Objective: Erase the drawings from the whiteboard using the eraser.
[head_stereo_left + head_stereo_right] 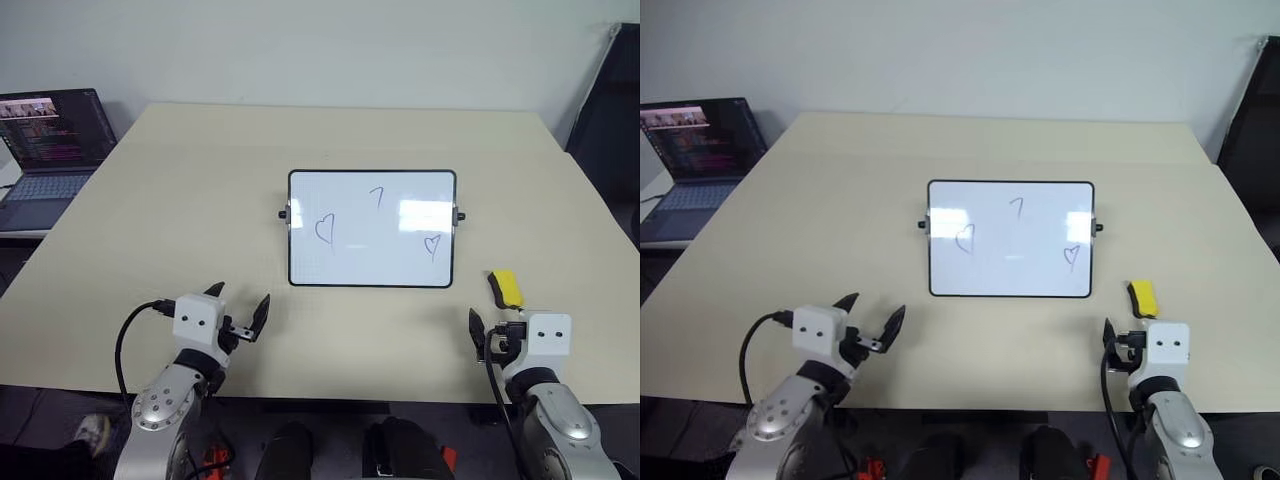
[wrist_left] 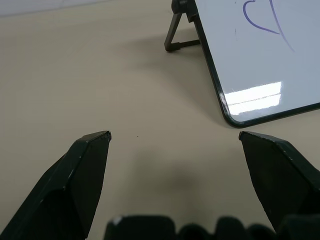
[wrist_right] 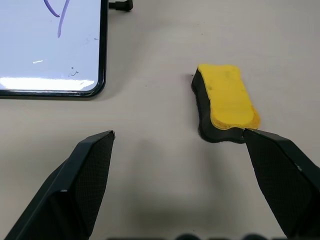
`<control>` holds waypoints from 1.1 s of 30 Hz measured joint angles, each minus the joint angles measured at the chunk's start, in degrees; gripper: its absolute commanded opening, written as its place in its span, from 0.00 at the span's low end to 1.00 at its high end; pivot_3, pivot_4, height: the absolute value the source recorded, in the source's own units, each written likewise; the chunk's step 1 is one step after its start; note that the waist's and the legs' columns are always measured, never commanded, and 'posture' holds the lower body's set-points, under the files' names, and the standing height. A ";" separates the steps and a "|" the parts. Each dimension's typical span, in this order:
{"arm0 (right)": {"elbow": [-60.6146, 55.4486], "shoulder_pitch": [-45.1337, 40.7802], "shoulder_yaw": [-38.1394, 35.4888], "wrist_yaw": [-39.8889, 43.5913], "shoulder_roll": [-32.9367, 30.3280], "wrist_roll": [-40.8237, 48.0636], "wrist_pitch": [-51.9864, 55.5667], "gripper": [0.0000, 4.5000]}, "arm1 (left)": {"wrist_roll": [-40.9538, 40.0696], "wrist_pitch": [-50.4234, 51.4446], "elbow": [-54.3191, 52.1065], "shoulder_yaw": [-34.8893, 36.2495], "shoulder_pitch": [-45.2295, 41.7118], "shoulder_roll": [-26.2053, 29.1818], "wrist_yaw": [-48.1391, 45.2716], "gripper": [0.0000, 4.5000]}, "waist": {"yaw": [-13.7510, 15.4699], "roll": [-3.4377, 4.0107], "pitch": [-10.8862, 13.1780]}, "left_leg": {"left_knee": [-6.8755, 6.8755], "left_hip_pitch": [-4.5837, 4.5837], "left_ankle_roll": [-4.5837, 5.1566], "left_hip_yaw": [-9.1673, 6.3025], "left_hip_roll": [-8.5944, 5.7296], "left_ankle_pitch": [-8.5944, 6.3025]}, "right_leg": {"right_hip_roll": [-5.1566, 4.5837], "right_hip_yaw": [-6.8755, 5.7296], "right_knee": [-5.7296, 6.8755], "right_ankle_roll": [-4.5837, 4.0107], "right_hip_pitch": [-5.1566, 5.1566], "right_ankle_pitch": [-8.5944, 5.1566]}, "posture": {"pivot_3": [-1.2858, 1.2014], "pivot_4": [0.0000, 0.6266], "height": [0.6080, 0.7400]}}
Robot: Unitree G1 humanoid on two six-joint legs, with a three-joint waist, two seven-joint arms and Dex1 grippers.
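I'm looking at a wide beige desk [image 1: 200, 210], nothing printed on it. Off its far left corner sits an open laptop [image 1: 50, 150]; screen shows lines of coloured text, too small for me to read.

The whiteboard [image 1: 371, 228] stands mid-desk, tilted back on little black legs, black frame, knobs on both short sides. No brand or label I can make out. The drawings [image 1: 325, 230] are the only writing: one heart on the left part, a 7-like squiggle near top centre, a second heart low on the right. All three unerased.

My left claw [image 1: 240, 312] hangs over the near desk edge, well short of the board's lower left corner, fingers spread wide, nothing between them. My right claw [image 3: 177, 137] is near the desk's front right, also spread wide and empty.

The eraser [image 1: 506, 288] lies flat on the desk just off the board's lower right corner, yellow side up, dark underside down, no lettering. In the right wrist view it sits right at the tip of one right finger [image 3: 280, 175]; contact I can't tell.
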 measured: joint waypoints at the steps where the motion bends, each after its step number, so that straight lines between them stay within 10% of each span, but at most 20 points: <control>1: 0.06 -0.02 0.16 -0.01 0.03 -0.01 0.00 0.99 | -0.02 0.26 -0.34 0.10 0.04 -0.01 0.05 1.00 | -0.01 0.00 0.00 | 0.00 0.00 0.00 0.01 0.00 0.00 | 0.00 0.00 0.00 -0.02 0.00 -0.01 | 0.52 0.24 1.00; 33: 3.76 -3.16 -2.80 -2.00 -1.07 0.04 -0.68 0.99 | 0.21 0.70 3.37 -1.86 -7.35 -1.99 0.65 1.00 | 0.00 0.00 0.00 | -0.01 -0.02 -0.01 0.08 -0.08 -0.01 | 0.05 0.02 0.06 0.26 -0.06 0.15 | 0.52 0.24 1.00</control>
